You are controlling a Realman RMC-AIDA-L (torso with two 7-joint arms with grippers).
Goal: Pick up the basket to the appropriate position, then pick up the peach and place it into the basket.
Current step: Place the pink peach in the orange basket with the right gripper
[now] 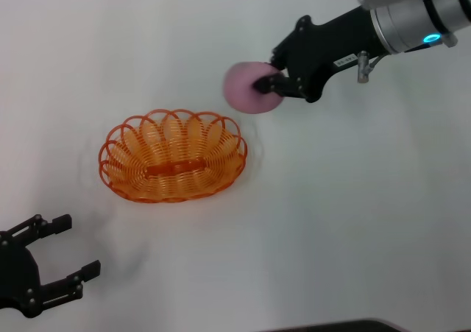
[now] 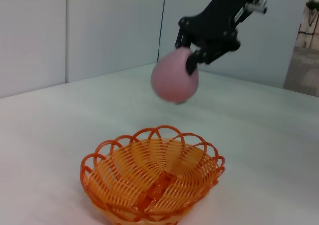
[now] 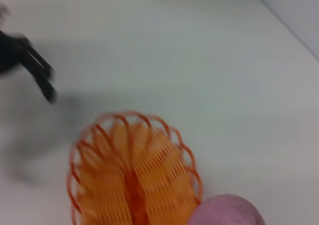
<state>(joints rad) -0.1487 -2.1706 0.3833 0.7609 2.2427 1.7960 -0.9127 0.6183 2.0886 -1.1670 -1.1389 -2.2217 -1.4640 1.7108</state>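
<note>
Already the basket (image 1: pixel 174 157) sits mid-frame on the counter (image 1: pixel 353 221); right gripper (image 1: pixel 271 82), upper right, grasps the peach (image 1: pixel 249 87), apparently airborne; dropping in remains; left gripper (image 1: pixel 65 248) spread, lower left.

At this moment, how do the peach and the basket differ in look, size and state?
The peach is a solid, matte pink ball; the basket is an open oval of orange looped wire. The peach is clearly smaller than the basket. The peach is held in the air by the right gripper, off to one side of the basket's rim, while the basket sits on the white table, empty and untouched. The left gripper rests open nearby.
</note>
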